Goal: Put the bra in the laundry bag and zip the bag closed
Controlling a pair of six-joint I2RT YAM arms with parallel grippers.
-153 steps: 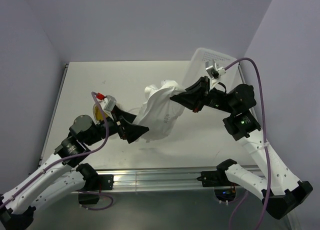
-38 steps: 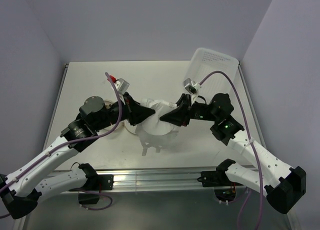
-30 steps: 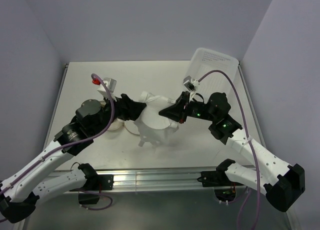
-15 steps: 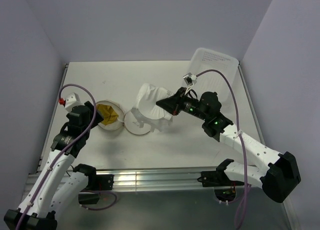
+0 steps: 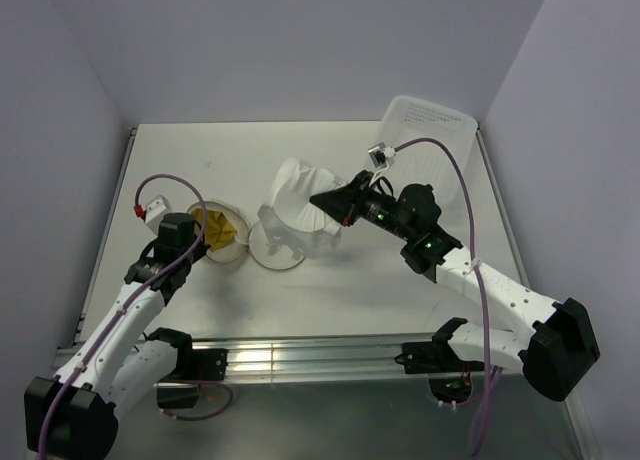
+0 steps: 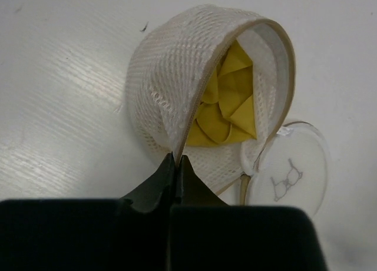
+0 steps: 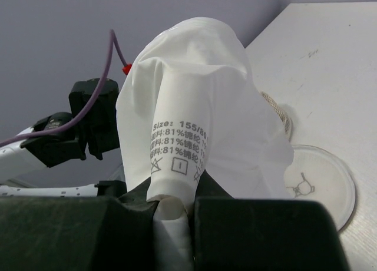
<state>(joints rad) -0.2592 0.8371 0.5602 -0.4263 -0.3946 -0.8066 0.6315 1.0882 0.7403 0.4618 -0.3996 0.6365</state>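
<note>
The laundry bag [image 6: 171, 76], a small whitish mesh pouch with a brownish rim, lies open on the table at centre-left [image 5: 228, 250]. Something yellow and folded [image 6: 227, 103] sits inside it. Its round face with the black spectacles-like mark [image 6: 291, 177] lies flat beside it. My left gripper [image 6: 175, 160] is shut on the mesh edge at the bag's mouth. The bra [image 7: 200, 88], white with a printed size label, hangs bunched above the table [image 5: 295, 208]. My right gripper [image 7: 174, 203] is shut on it at the label end, just right of the bag [image 5: 332, 202].
A white rectangular plastic tray [image 5: 430, 130] leans at the back right corner. The left arm [image 7: 88, 124] shows beyond the bra in the right wrist view. The table's metal rail [image 5: 320, 358] runs along the near edge.
My left gripper let go near the bra, swung left and down, and shut on the bag's mesh edge. The right gripper lowered the bra and carried it slightly left.
</note>
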